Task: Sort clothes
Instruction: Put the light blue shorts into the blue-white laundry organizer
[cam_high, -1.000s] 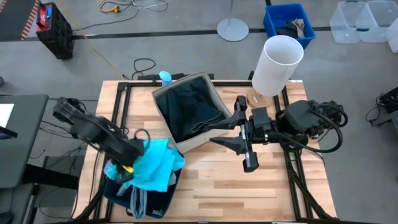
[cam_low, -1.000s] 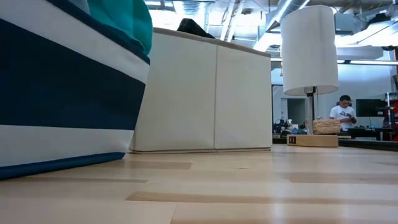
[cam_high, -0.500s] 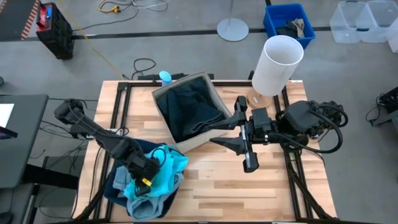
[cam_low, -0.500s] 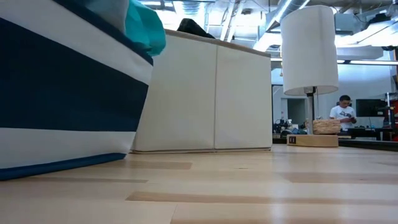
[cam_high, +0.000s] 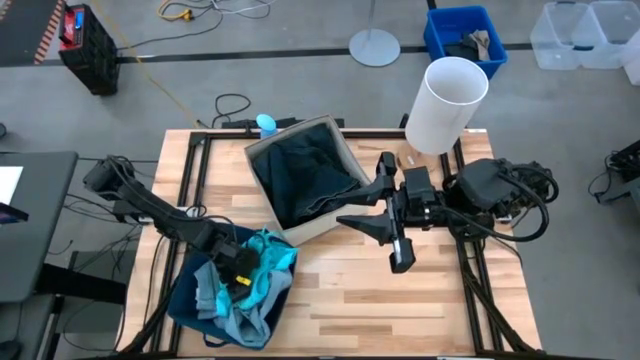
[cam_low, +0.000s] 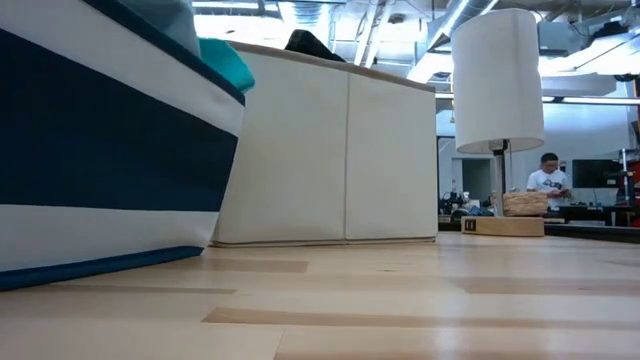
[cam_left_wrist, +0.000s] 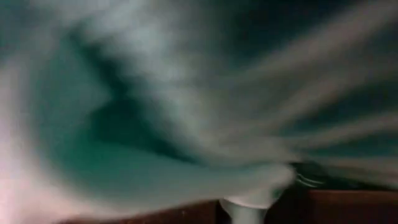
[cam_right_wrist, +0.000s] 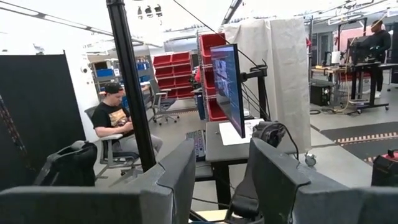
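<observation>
The turquoise garment (cam_high: 270, 262) lies bunched in the navy fabric box (cam_high: 183, 300) at the near left, on top of a pale blue garment (cam_high: 238, 318). My left gripper (cam_high: 238, 272) reaches down into that box and is shut on the turquoise cloth, which fills the left wrist view (cam_left_wrist: 124, 162). A turquoise fold (cam_low: 226, 64) peeks over the box's rim in the low view. Dark garments (cam_high: 305, 172) lie in the beige fabric box (cam_high: 318, 226). My right gripper (cam_high: 352, 212) hangs open, high over the table's middle, holding nothing. My left gripper is shut on the turquoise garment, slanting down from above into the navy box. The gripper's own body and the bunched cloth (cam_high: 256, 278) hide the place of contact, so which part it has cannot be told. The garment lies slack in the box.
A tall white cylinder (cam_high: 447, 103) stands at the far right of the table, and a small blue object (cam_high: 265, 124) sits behind the beige box. Bare wood (cam_high: 380, 300) spreads over the near right. People sit at desks in the room beyond.
My left gripper has gone down into the navy box with the turquoise garment. The garment hung above the box a second ago and now lies bunched inside it. In the low view the turquoise fold has sunk toward the rim.
</observation>
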